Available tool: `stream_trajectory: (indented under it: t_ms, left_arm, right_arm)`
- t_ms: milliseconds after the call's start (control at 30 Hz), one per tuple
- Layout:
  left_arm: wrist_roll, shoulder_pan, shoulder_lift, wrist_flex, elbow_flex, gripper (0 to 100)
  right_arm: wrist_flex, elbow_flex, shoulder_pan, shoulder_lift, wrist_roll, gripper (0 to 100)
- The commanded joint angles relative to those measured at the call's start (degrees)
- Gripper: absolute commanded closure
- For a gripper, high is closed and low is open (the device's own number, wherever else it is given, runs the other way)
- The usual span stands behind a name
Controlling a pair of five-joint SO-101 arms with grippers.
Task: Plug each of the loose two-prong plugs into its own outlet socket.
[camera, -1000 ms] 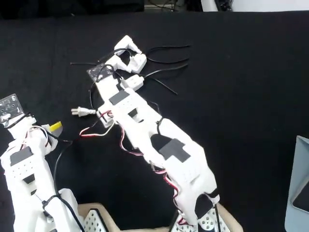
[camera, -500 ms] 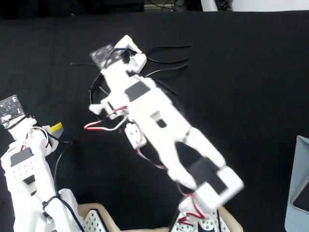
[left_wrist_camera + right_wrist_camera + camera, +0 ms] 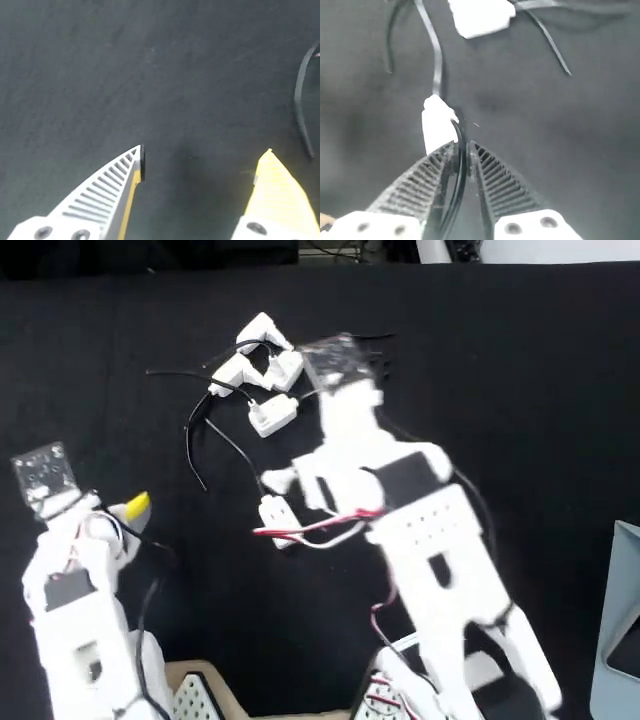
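Our right gripper (image 3: pixel 462 146) is pinched narrow on a black cord (image 3: pixel 462 165) — a white two-prong plug (image 3: pixel 437 125) hangs at its fingertips, apart from the outlet sockets (image 3: pixel 262 355). Our left gripper (image 3: pixel 205 152) gapes wide over the cloth.

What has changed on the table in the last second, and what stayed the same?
The right gripper, shut on the plug, carried it from the left toward the table's middle as its arm swung right. The left gripper shifted slightly, open. The sockets stayed put.
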Motion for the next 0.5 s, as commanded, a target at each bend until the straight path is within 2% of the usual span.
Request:
stream_trajectory:
  t_ms: [0,67,200,467]
  left_arm:
    - [0.18,4.79,-18.81,0.53,7.34,65]
    - [0.18,6.29,-26.37,2.11,10.51,65]
    - [0.09,8.75,-39.30,12.04,12.35,65]
    - [0.00,12.97,-37.19,12.92,12.44,65]
  right_arm:
    - [2.37,1.45,7.03,-5.67,-0.70,98.7]
    - [4.66,1.71,10.90,-7.87,0.18,98.7]
    - [10.55,1.71,15.82,-11.21,6.86,98.7]
    - [17.85,1.98,20.66,-11.65,20.22,98.7]
